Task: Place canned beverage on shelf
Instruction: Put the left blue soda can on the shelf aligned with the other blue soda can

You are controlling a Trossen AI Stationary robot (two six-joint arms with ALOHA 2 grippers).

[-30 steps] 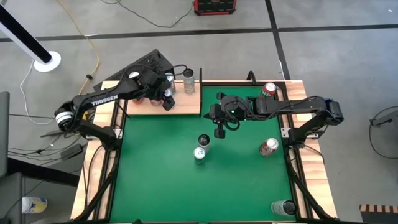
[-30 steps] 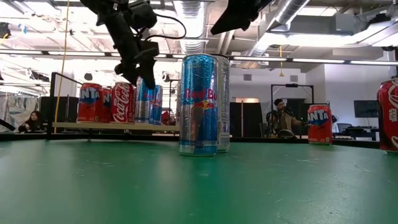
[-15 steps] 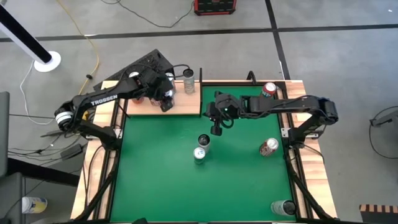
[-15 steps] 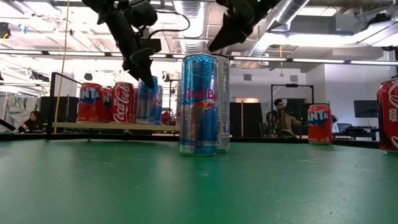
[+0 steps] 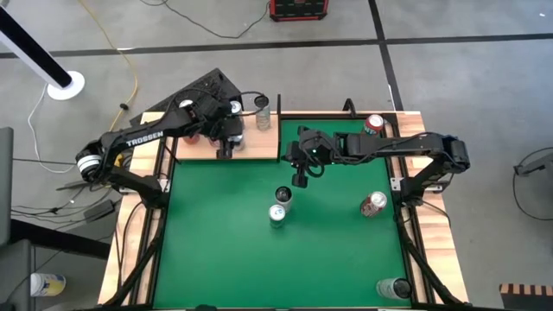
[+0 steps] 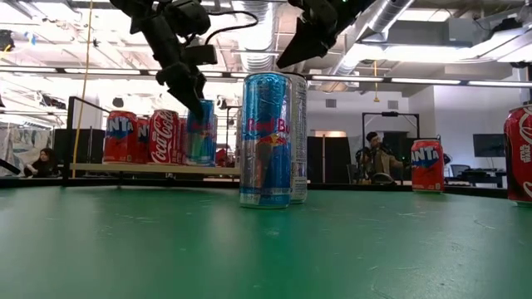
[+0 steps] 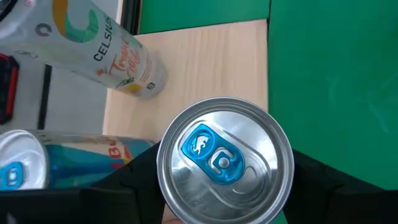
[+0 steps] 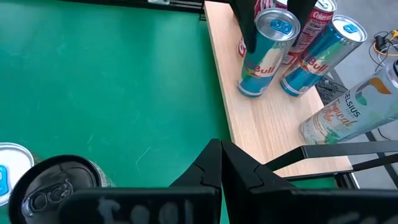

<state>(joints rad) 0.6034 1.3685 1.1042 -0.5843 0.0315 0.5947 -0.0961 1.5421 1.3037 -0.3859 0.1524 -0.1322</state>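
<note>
1. The left hand (image 5: 226,138) hangs over the shelf (image 5: 259,145), its fingers (image 7: 134,177) closed part-way around a blue and silver can (image 8: 264,53) that stands upright on the pale wood; the fingers sit on either side of the can near its top.
2. In the left wrist view the can's silver lid with its blue tab (image 7: 224,163) lies directly between the two dark fingers.
3. Just beside the left hand, on the shelf, stands a second blue can (image 8: 314,59), and past it a pale Celsius can (image 8: 348,112).
4. On the hand's other side in the low view stand a red cola can (image 6: 164,137) and an orange-labelled Fanta can (image 6: 120,137), all in a row on the shelf.
5. The right hand (image 5: 301,180) hovers above the green tabletop (image 5: 225,242) just off the shelf's edge, its fingers (image 8: 211,163) pressed together and holding nothing.
6. Just below the right hand, on the tabletop, stand two cans touching or nearly so: a dark-topped can (image 5: 282,195) and a silver-topped blue can (image 5: 276,214).
7. Farther from the right hand, a red can (image 5: 373,204) stands near the tabletop's edge, and another red can (image 5: 373,124) stands at the far corner.
</note>
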